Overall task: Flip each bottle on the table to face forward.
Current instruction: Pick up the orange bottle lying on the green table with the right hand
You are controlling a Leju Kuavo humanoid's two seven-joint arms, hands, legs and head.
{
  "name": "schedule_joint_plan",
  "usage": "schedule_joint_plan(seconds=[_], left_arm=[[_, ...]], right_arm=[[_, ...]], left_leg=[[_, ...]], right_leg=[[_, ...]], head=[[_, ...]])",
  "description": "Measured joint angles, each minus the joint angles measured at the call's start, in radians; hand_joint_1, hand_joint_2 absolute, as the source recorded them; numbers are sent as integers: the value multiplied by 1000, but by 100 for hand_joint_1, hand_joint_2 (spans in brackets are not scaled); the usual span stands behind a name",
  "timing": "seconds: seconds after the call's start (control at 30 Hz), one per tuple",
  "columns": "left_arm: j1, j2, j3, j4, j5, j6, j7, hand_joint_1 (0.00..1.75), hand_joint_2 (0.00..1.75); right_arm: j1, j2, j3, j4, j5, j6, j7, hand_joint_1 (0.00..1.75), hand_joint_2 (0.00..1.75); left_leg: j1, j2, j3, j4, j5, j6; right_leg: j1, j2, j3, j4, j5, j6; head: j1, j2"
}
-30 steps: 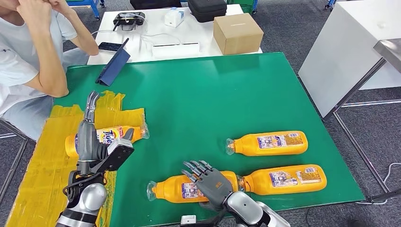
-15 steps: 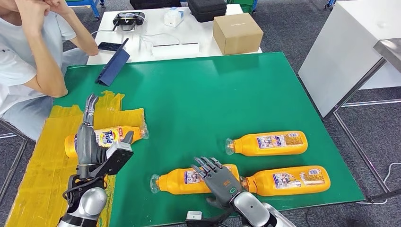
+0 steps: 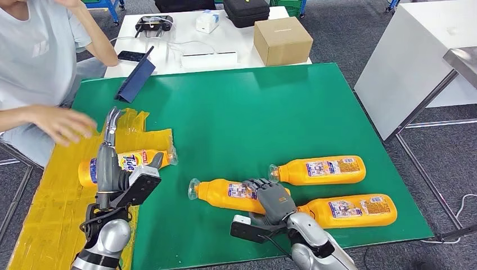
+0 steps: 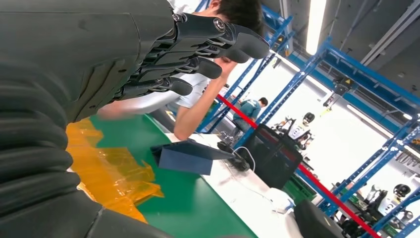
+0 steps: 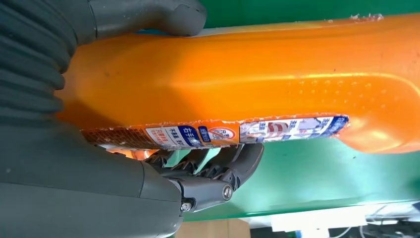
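Gripping the middle bottle well in from the near table edge, the right hand wraps its fingers around it, mid-flip I judge. Two back-label bottles remain; farther left, one bottle shows its front, left hand open-fingered, holding nothing.

On the green-topped desk, four orange plastic bottles lie on their sides. One rests on the yellow taped patch at the left, behind the left robot hand. The right robot hand wraps the near-centre bottle; another bottle lies behind it to the right, and the fourth lies just right of that hand. A brown cardboard box sits on the white desk beyond.
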Motion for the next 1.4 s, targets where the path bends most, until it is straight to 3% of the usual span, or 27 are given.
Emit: schedule_joint_plan(seconds=[0.5,0.93,1.07,1.2,1.4], left_arm=[[-32,3,-36,31,19,1,9,0,175],[-26,4,-45,30,20,-2,17,0,175],[-17,4,-45,23,17,-2,18,0,175],[-5,4,-45,8,34,-25,14,0,175],[4,4,-47,-5,177,-157,-8,0,175]], right_arm=[[-85,23,-10,137,51,17,50,174,175],[-70,85,-67,154,33,-82,46,175,175],[-35,112,-106,120,-6,-147,-2,175,175],[30,152,-150,35,-80,-223,-103,175,175],[93,205,-212,-98,-205,-308,-234,175,175]], left_leg=[[0,2,6,0,0,1],[0,3,6,0,2,1],[0,2,4,0,2,1],[0,2,-1,0,3,1],[0,2,-5,0,3,1]], right_leg=[[0,0,4,0,3,-1],[0,0,5,0,4,-1],[0,0,3,0,4,-1],[0,0,-1,0,4,-1],[1,0,-5,0,4,-1]], head=[[0,0],[0,0],[0,0],[0,0],[0,0]])
